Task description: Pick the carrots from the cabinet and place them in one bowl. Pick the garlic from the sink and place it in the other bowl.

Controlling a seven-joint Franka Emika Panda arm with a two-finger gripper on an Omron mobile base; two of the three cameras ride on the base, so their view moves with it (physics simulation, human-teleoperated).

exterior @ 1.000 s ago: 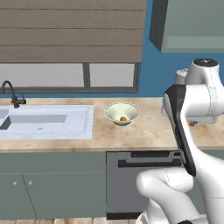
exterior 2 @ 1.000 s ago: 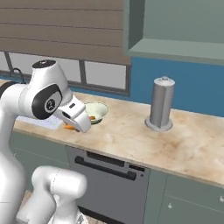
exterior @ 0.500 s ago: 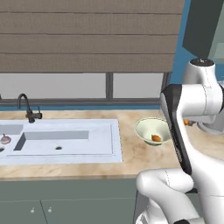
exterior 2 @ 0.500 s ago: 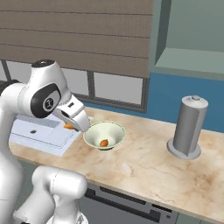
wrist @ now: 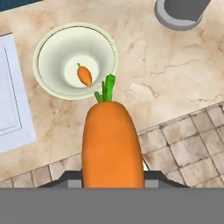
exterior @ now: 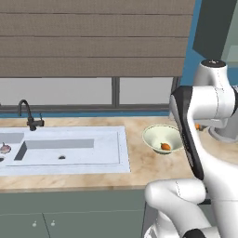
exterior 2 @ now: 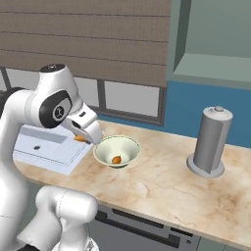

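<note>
Our view has slid along the counter (exterior 2: 162,186); our tool (exterior 2: 90,138), clenched on a stubby orange carrot (wrist: 113,146), nears the shallow cream-green bowl (wrist: 46,48), second drop imminent.

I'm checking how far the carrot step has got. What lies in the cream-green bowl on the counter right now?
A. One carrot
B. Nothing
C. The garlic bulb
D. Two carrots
A: a single small carrot lies on the bottom of the cream-green bowl, while the second carrot is clamped in the end effector, short of the bowl's rim.
</note>
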